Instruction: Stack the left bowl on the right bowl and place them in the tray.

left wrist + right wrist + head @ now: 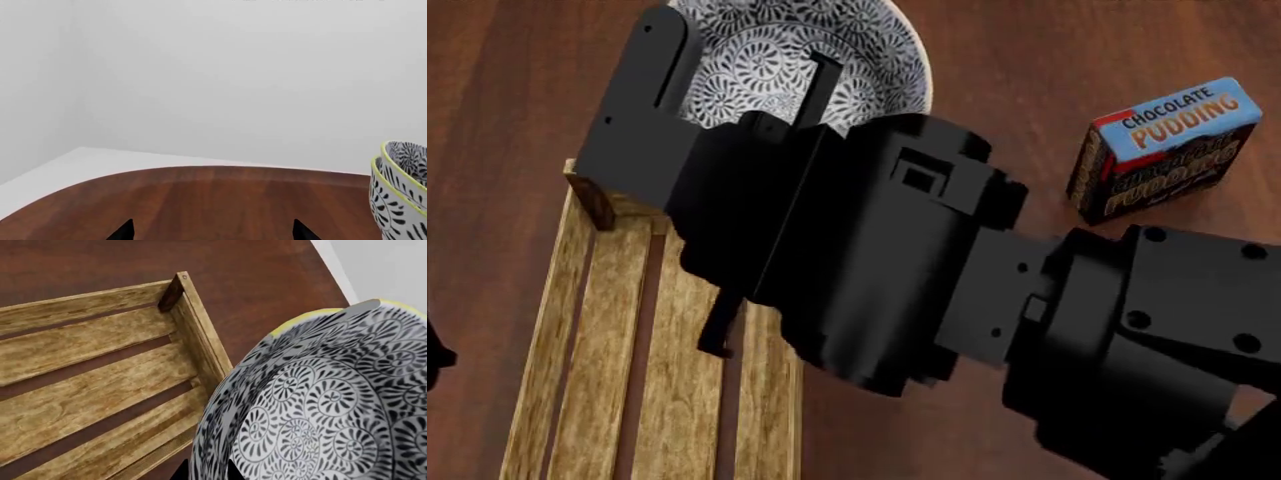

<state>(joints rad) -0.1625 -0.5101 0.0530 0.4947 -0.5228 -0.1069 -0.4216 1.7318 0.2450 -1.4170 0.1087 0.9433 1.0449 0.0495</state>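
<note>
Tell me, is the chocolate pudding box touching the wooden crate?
Apart. The head view shows the pudding box well off to one side of the tray, with bare brown table and the robot's right arm between them.

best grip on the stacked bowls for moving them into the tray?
Pinch the rim of the stacked bowls, one finger inside and one outside, coming from above on the side nearest the tray. The walls are thin and flare open upward, so the rim is probably the only graspable edge. The right hand already sits at the bowl's near rim.
</note>
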